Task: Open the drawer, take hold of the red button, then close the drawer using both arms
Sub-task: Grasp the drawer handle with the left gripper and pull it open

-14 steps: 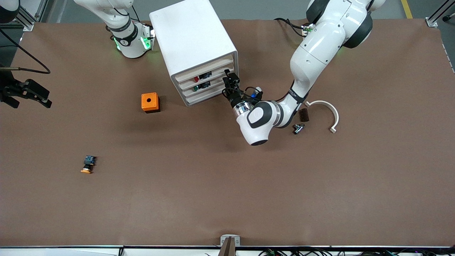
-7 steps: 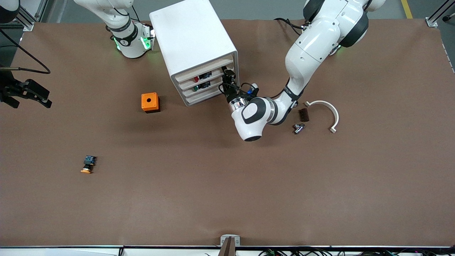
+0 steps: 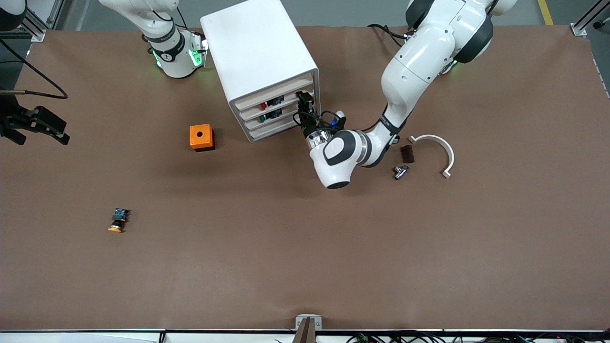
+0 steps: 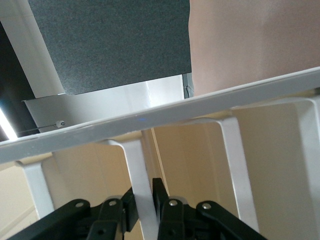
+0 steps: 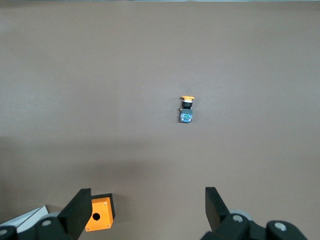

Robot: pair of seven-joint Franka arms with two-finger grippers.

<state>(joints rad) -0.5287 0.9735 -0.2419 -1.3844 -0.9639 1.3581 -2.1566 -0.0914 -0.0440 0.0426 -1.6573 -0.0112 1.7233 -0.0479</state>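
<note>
The left gripper (image 3: 305, 101) is clamped on the white handle (image 4: 142, 200) of the drawer (image 3: 276, 101), second from the top of the white cabinet (image 3: 257, 52), with the red button (image 3: 263, 105) visible through its front. The right gripper (image 5: 150, 210) waits with its fingers apart above the table (image 3: 333, 247); the orange-capped button (image 5: 186, 110) lies at its 12 o'clock and the orange box (image 5: 100, 214) beside one finger.
</note>
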